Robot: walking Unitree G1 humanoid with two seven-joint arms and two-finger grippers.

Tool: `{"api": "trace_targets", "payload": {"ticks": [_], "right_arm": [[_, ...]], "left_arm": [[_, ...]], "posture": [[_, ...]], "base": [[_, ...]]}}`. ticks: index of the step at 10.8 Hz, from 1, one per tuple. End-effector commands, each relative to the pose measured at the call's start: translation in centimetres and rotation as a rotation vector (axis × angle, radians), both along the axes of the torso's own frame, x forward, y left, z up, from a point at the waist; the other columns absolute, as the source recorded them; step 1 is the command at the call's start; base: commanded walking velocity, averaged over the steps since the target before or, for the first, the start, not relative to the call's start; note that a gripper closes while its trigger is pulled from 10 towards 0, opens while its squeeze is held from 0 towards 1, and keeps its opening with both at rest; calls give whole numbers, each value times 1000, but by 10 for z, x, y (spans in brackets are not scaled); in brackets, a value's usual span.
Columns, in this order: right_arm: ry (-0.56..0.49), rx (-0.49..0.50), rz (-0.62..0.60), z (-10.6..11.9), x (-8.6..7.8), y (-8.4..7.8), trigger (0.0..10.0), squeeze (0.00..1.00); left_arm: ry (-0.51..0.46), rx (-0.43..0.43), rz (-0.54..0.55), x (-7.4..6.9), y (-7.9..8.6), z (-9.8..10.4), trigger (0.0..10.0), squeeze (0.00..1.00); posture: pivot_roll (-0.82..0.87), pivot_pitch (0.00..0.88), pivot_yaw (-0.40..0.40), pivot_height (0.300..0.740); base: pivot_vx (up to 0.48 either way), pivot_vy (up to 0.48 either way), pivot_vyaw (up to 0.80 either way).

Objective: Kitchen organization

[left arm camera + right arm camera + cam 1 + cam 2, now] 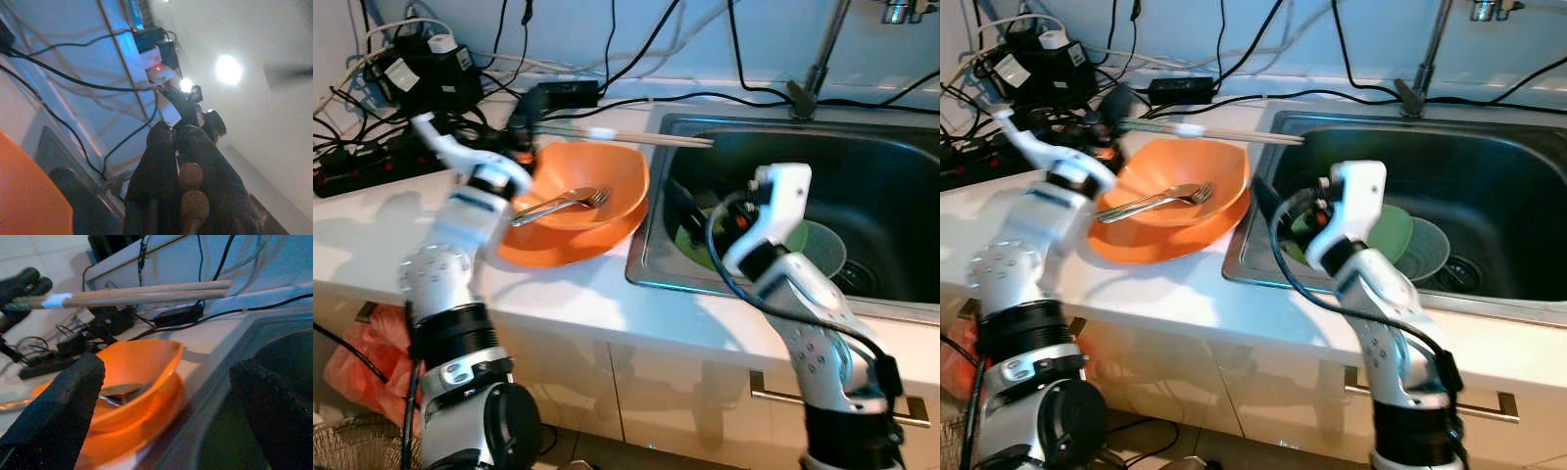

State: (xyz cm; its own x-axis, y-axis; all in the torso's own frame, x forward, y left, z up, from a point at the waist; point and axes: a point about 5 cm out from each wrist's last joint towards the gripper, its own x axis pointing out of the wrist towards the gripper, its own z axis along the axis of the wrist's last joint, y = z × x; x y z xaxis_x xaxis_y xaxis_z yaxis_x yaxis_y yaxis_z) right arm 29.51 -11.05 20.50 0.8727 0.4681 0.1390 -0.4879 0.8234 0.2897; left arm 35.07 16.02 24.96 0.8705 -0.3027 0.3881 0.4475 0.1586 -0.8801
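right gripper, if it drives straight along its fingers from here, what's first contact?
Most likely the orange bowl on the counter: it lies between the open fingers of the right gripper, with the fork inside. The chopsticks seem higher, above that line. Depth is uncertain.

sink (891, 157): brushed steel | bowl (607, 181): glossy orange plastic | chopsticks (646, 137): bare wood

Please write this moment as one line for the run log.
left gripper: shut on chopsticks, held over orange bowl | right gripper: open, over sink, above green plate | fork: in bowl
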Motion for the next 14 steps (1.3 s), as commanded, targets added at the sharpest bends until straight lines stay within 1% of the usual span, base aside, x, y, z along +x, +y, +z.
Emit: {"api": "trace_targets", "payload": {"ticks": [1,2,3,4,6,8,9,10,11,12,14], "right_arm": [[7,43,20,6,0,4,10000,0],[34,124,63,10,-1,9,10000,0],[84,241,95,14,0,11,10000,0],[101,303,117,17,0,12,10000,0],[128,374,181,21,-3,16,10000,0],[157,453,168,23,0,20,10000,0],[152,521,137,28,5,22,10000,0],[136,586,132,35,8,21,10000,0],[113,646,129,44,11,19,10000,0],[119,667,105,44,14,17,10000,0],[107,699,78,48,17,15,10000,0]], "left_arm": [[0,8,4,3,0,-2,0,0],[5,-1,8,7,-3,-5,0,0],[2,-10,9,11,-9,-5,0,0],[6,-21,11,14,-13,-5,0,0],[10,-43,23,20,-18,-5,0,0],[1,-54,-21,19,-33,-4,0,0],[2,-65,-47,17,-41,-5,0,0],[4,-62,-67,15,-47,-6,0,0],[19,-52,-87,13,-54,-13,0,0],[22,-59,-95,11,-56,-13,0,0],[2,-82,-135,5,-61,-7,0,0]], "posture": [[50,31,113,740],[50,31,113,740],[39,24,113,740],[39,24,113,740],[32,22,115,740],[28,22,114,740],[29,22,116,740],[34,22,117,740],[38,22,117,740],[38,25,118,740],[36,29,121,740]], "base": [[0,0,0],[0,0,0],[0,0,0],[0,0,0],[0,0,0],[0,0,0],[0,0,0],[0,0,0],[0,0,0],[0,0,0],[0,0,0]]}}
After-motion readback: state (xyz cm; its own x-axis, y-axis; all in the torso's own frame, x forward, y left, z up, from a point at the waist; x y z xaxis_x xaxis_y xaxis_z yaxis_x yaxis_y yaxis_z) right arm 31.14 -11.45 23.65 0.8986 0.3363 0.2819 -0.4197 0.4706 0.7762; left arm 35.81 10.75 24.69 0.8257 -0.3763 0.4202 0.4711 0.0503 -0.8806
